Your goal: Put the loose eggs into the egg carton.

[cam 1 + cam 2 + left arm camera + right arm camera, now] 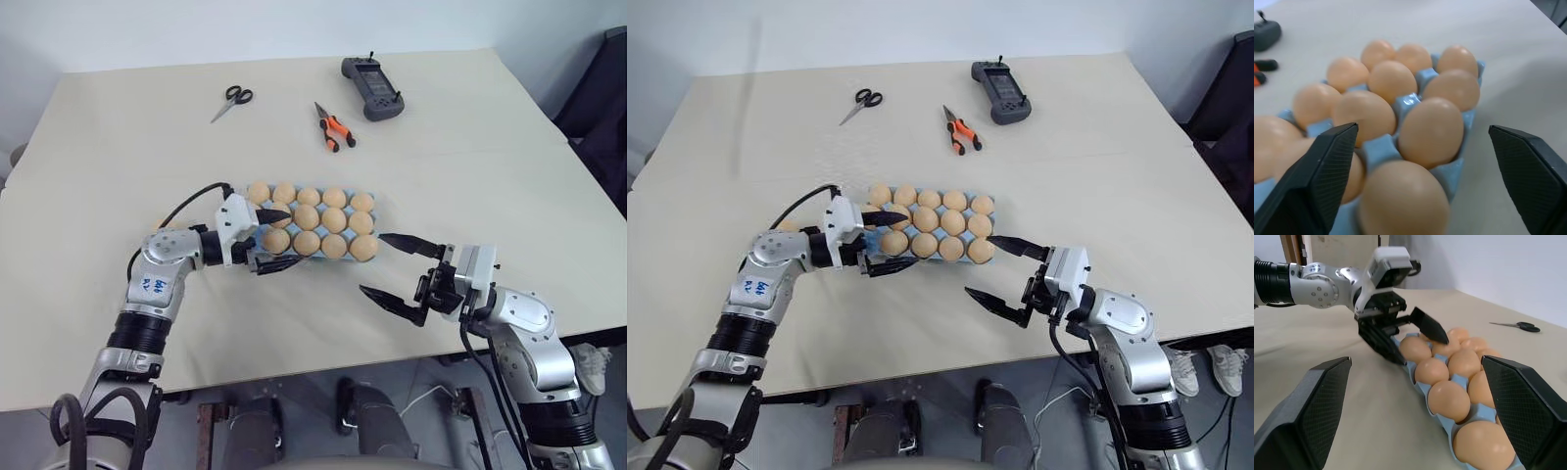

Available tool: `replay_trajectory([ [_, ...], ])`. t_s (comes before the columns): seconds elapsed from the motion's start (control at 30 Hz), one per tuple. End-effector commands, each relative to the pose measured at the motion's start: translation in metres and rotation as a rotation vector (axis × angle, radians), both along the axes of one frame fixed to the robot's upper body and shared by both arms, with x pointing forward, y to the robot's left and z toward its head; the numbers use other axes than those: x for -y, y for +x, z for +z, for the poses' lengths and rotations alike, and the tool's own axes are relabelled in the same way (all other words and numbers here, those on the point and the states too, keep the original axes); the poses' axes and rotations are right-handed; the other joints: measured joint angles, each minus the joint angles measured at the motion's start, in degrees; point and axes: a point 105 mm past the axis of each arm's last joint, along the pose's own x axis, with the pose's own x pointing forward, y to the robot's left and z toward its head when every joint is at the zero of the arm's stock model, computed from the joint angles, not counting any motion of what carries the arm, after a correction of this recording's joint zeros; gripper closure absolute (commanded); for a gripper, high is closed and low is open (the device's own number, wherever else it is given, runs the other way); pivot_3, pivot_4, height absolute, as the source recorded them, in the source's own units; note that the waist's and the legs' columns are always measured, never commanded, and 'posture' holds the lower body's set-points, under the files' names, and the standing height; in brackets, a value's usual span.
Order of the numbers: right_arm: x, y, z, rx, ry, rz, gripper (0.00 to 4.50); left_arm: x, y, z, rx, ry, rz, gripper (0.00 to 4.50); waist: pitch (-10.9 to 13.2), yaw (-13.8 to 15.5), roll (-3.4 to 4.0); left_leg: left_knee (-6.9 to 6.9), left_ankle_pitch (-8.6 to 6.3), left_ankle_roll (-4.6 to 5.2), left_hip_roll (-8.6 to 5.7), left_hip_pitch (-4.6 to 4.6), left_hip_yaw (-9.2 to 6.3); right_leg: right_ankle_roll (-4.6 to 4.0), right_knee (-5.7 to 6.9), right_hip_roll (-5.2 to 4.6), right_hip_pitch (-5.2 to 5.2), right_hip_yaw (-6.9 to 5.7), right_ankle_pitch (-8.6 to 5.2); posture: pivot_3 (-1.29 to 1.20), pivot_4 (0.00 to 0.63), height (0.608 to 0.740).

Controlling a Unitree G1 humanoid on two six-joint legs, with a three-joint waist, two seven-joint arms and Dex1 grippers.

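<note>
Both grippers hover above the beige table (470, 117). On this table, near the centre, lies the egg carton (257, 253), a light blue tray of three rows of five cups. Eggs (335, 219) fill fourteen cups; one lies loose on the table surface.

Left gripper (275, 240): positioned at the left short end of the carton, pointing level along it. Jaws released and spread wide, one finger over the end eggs, the other at the carton's near corner. Nothing is grasped.

Right gripper (394, 266): positioned just off the carton's near right corner, apart from it. Jaws released, spread wide, empty.

Far side of the table: a dark handheld controller (372, 87), orange-handled pliers (334, 127) and black-handled scissors (232, 101), all well apart from the carton.
</note>
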Motion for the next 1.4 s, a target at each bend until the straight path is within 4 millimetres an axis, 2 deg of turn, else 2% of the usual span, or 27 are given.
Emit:
replay_trajectory([
  [0.03,-0.002,-0.002,0.011,0.042,0.02,0.022,0.0,-0.033,-0.011,0.02,0.088,-0.065,0.084,0.02,0.0,-0.4,0.0,0.0,0.0,0.0,0.02,0.04,-0.01,0.0,0.01,0.01,0.0,0.03,0.0,0.0,0.15,0.74],
  [0.23,-0.006,-0.001,0.009,0.039,0.023,0.059,0.0,-0.108,-0.034,0.017,0.112,-0.139,0.382,0.02,0.0,-0.3,0.0,-0.07,-0.07,0.05,0.19,0.37,-0.06,-0.02,0.14,-0.02,0.01,0.32,-0.01,0.0,0.15,0.74],
  [0.33,-0.009,-0.001,0.008,0.035,0.03,0.073,0.0,-0.149,-0.053,0.005,0.078,-0.164,0.549,0.02,0.0,-0.2,0.0,-0.07,-0.13,0.11,0.22,0.49,-0.05,-0.02,0.12,-0.12,0.11,0.37,-0.01,0.0,0.15,0.74],
  [0.4,-0.011,-0.001,0.007,0.026,0.036,0.082,0.0,-0.164,-0.065,-0.005,0.057,-0.155,0.628,0.02,0.0,-0.2,0.0,-0.07,-0.24,0.04,0.22,0.52,-0.04,-0.02,0.08,-0.17,0.13,0.37,-0.01,0.0,0.15,0.74],
  [0.5,-0.015,0.001,0.006,0.021,0.041,0.103,0.0,-0.177,-0.081,-0.015,0.034,-0.168,0.728,0.02,0.0,-0.1,-0.01,-0.08,-0.41,-0.09,0.22,0.52,-0.02,-0.01,0.01,-0.19,0.14,0.39,-0.01,0.0,0.15,0.74],
  [0.63,-0.019,0.005,0.008,0.03,0.045,0.118,0.0,-0.183,-0.091,-0.022,0.017,-0.195,0.806,0.02,0.0,-0.1,-0.02,-0.08,-0.47,-0.14,0.24,0.52,0.0,-0.01,-0.03,-0.2,0.14,0.38,-0.01,0.0,0.15,0.74],
  [0.77,-0.019,0.006,0.009,0.032,0.047,0.125,0.0,-0.183,-0.085,-0.025,0.018,-0.207,0.864,0.02,0.0,-0.1,-0.02,-0.09,-0.49,-0.18,0.3,0.53,0.02,-0.02,-0.06,-0.2,0.15,0.39,-0.01,0.0,0.15,0.74],
  [1.13,-0.019,0.006,0.011,0.033,0.032,0.128,0.0,-0.172,-0.003,-0.021,-0.031,-0.137,0.878,0.02,0.0,0.0,-0.05,-0.1,-0.42,0.03,0.29,0.57,0.21,-0.02,-0.03,-0.08,0.13,0.25,0.0,0.0,0.15,0.74],
  [1.23,-0.02,0.006,0.012,0.037,0.032,0.126,0.0,-0.168,0.008,-0.029,-0.075,-0.106,0.875,0.02,0.0,-0.3,-0.05,-0.1,-0.51,0.04,0.22,0.59,0.22,-0.01,0.05,-0.08,0.12,0.11,0.01,0.0,0.15,0.74],
  [1.37,-0.02,0.005,0.012,0.041,0.035,0.119,0.0,-0.163,0.01,-0.032,-0.079,-0.086,0.851,0.02,0.0,-0.4,-0.05,-0.11,-0.61,-0.15,0.26,0.6,0.26,-0.01,0.23,0.03,0.09,-0.01,0.01,0.0,0.15,0.74],
  [1.4,-0.02,0.005,0.012,0.041,0.036,0.117,0.0,-0.165,0.008,-0.034,-0.077,-0.083,0.86,0.43,0.0,-0.3,-0.05,-0.11,-0.59,-0.23,0.27,0.6,0.25,0.0,0.23,0.04,0.08,-0.04,0.01,0.0,0.15,0.74],
])
